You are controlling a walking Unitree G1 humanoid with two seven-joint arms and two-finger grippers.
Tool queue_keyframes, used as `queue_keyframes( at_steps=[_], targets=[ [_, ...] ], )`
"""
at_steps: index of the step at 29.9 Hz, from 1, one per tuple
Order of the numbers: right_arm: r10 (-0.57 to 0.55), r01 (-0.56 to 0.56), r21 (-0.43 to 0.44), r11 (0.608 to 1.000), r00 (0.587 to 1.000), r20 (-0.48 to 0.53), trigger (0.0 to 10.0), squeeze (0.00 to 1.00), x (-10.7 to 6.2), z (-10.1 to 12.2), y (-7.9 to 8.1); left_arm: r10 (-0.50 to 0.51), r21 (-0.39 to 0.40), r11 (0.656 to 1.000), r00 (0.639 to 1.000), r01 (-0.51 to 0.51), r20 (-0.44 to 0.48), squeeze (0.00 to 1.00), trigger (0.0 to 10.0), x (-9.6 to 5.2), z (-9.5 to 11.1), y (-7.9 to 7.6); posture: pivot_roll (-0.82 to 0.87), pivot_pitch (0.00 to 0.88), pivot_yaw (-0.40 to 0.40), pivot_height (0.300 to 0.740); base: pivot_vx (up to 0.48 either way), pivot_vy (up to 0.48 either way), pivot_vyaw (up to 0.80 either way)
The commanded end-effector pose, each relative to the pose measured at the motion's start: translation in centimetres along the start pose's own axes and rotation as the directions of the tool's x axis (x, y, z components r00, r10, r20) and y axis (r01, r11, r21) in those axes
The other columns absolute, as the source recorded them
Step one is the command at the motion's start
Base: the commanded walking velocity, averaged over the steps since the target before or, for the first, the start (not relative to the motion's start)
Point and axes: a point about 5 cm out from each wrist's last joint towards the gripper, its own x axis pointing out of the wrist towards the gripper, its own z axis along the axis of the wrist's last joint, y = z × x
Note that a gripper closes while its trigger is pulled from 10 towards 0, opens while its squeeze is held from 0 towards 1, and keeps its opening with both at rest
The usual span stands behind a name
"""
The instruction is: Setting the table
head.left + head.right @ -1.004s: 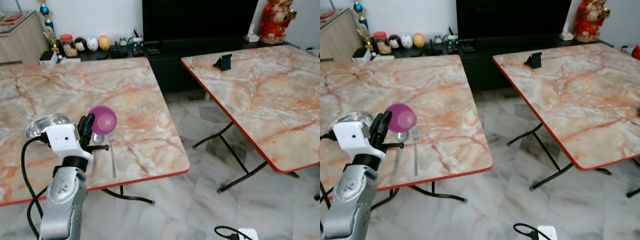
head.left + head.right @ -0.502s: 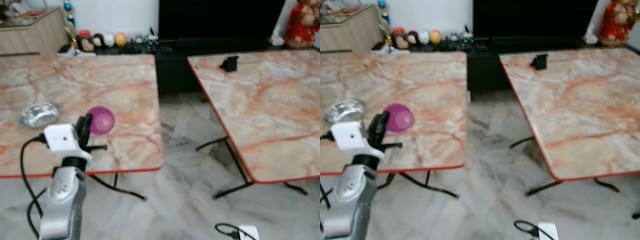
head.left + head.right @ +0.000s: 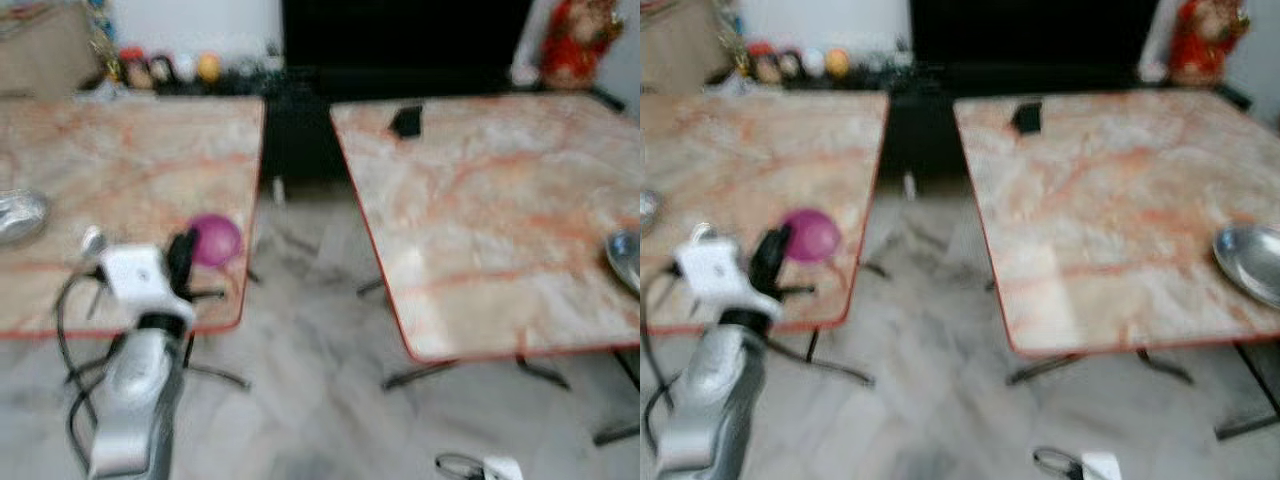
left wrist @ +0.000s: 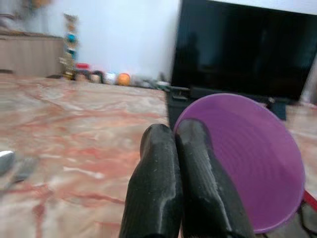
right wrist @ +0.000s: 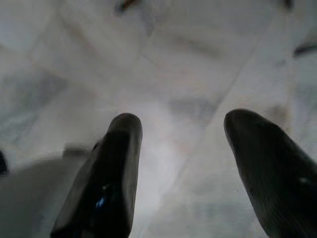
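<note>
The purple cup (image 3: 215, 240) sits in the left-centre of the head views, held up on its side by the left gripper (image 4: 176, 144), whose two black fingers are pressed together on the cup's rim, over the near right corner of the left bench (image 3: 130, 170). The head views are blurred, so detail is soft: what looks like a spoon (image 4: 4, 161) and a fork (image 4: 21, 168) lie on that bench, with a steel bowl (image 3: 15, 215) at the far left edge of the frame. At the right of the frame stands a second marble bench (image 3: 1110, 200) with another steel dish (image 3: 1250, 260) near its right edge and a small dark object (image 3: 1026, 117) in the upper middle. The right gripper (image 5: 181, 148) hangs over the tiled floor (image 3: 320, 380) with its fingers spread and nothing between them. The step in hand seems to be carrying the cup to a place setting. Doing it well likely means keeping the pinch firm on the thin rim, turning the cup upright before lowering it, and setting it just beside the dish or cutlery, well in from the red bench edge.
</note>
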Motion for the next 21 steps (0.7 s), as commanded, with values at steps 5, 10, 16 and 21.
queue_keyframes(
  at_steps=[5, 10, 16, 21],
  targets=[
    [0.019, -0.019, 0.012, 1.0, 1.0, 0.017, 10.0, 0.0, 0.13, 0.51, 0.74, 0.012, 0.019, 1.0, 1.0, -0.012, 0.006, 0.0, 10.0, 0.06, 0.27, 0.63, 0.0, 0.0, -0.001, 0.74, 0.0, -0.405, 0.0],
    [0.021, -0.022, 0.014, 1.0, 1.0, 0.017, 10.0, 0.0, 0.12, 0.47, 0.82, 0.009, 0.02, 1.0, 1.0, -0.009, 0.011, 0.0, 10.0, 0.22, 0.33, 0.65, -0.01, 0.0, 0.004, 0.74, 0.0, -0.404, 0.0],
    [0.021, -0.021, 0.018, 1.0, 1.0, 0.016, 10.0, 0.0, 0.12, 0.44, 0.84, 0.007, 0.022, 1.0, 1.0, -0.008, 0.014, 0.0, 10.0, 0.29, 0.38, 0.68, -0.01, 0.0, 0.004, 0.74, 0.0, -0.405, 0.0],
    [0.023, -0.023, 0.022, 0.999, 1.0, 0.019, 10.0, 0.0, 0.09, 0.38, 0.86, 0.014, 0.03, 0.999, 1.0, -0.015, 0.018, 0.0, 10.0, 0.41, 0.42, 1.03, -0.01, 0.0, 0.004, 0.74, 0.0, -0.406, 0.0]
  ],
)
